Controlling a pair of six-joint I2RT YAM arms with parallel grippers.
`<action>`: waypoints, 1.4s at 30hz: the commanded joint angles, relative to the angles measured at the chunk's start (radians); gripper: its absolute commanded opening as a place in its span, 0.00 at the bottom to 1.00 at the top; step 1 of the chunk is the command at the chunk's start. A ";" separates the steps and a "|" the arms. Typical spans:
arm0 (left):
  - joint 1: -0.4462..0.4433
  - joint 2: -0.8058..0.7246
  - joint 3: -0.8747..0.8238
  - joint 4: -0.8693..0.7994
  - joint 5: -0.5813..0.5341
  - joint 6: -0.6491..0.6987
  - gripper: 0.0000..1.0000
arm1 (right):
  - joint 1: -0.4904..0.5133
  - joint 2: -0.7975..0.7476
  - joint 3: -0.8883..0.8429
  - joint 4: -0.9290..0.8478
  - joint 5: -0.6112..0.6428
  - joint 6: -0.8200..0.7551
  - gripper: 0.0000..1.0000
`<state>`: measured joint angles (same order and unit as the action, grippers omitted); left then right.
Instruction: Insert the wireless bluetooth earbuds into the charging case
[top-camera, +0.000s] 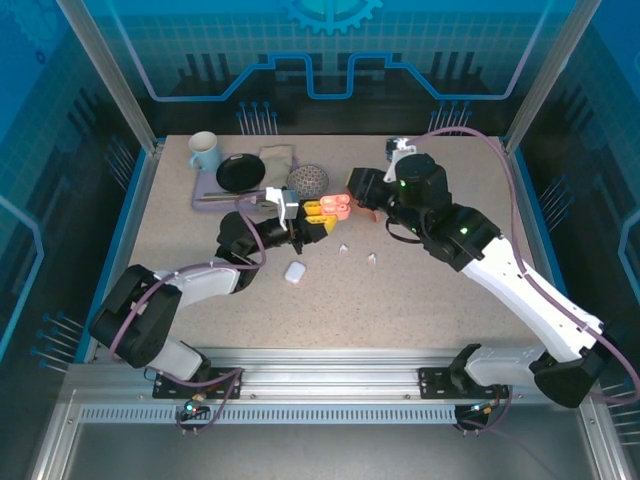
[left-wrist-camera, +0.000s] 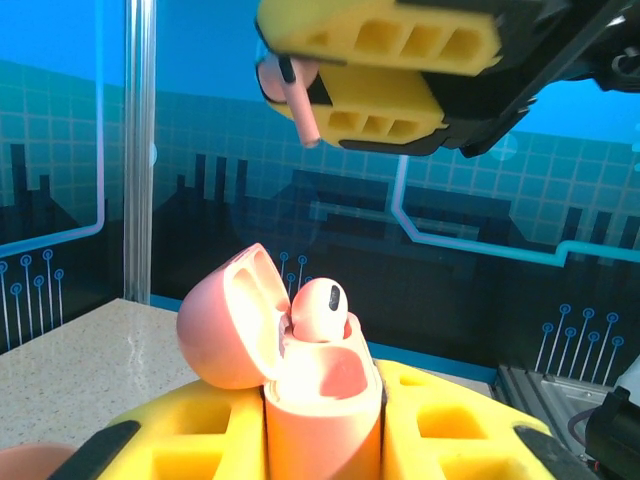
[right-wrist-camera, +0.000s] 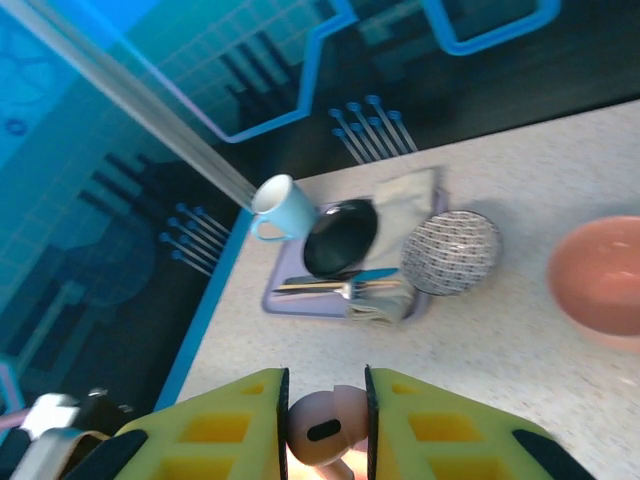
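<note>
Left wrist view, bottom centre: left pincer (left-wrist-camera: 322, 435) clamped on the open charging case (left-wrist-camera: 300, 385), one pink earbud (left-wrist-camera: 320, 310) seated inside. Right wrist view, bottom edge: right pincer (right-wrist-camera: 326, 415) pinching a second pink earbud (right-wrist-camera: 322, 430). Top view, centre: white earbuds (top-camera: 343, 248) loose on the table (top-camera: 450, 310).

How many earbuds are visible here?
4. One white earbud and second white earbud on the table; pink earbud in the open pink case held by the left gripper; second pink earbud in the right gripper. The closed white case could hide more.
</note>
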<state>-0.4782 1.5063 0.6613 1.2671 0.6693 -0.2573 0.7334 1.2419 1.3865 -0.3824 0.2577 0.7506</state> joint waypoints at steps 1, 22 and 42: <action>-0.006 0.012 0.045 0.011 0.000 -0.008 0.00 | 0.038 0.002 -0.018 0.186 -0.009 -0.075 0.24; -0.006 0.028 0.095 -0.002 -0.017 -0.013 0.00 | 0.136 -0.085 -0.280 0.470 0.042 -0.140 0.24; -0.005 0.019 0.092 0.015 -0.021 -0.028 0.00 | 0.129 -0.056 -0.316 0.470 0.083 -0.143 0.23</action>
<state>-0.4801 1.5253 0.7307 1.2541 0.6605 -0.2646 0.8570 1.1763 1.0767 0.0467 0.3153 0.6159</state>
